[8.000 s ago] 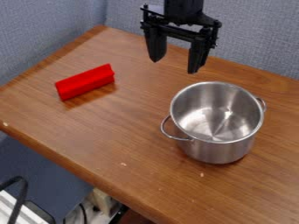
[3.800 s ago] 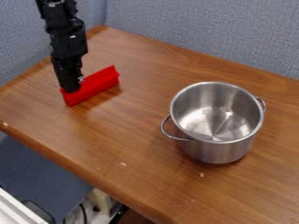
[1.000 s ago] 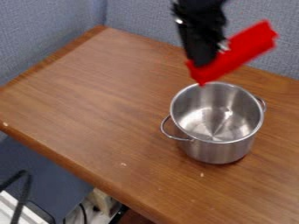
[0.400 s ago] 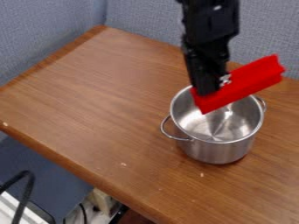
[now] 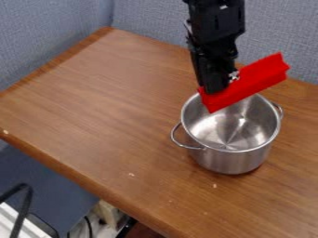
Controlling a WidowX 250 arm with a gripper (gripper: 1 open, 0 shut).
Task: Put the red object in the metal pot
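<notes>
The red object, a bright red block, hangs tilted just above the open mouth of the metal pot, its right end raised toward the back. My gripper points straight down and is shut on the block's lower left end. The shiny steel pot stands on the wooden table at the right, with nothing visible inside it. Its small handle sticks out on the left.
A blue-grey wall runs behind the table. The table's front edge runs diagonally from the left to the lower right, with dark floor and cables below it.
The gripper picked the block up from the left of the table and carried it right. Over the last second it has sunk with the block toward the pot's mouth.
</notes>
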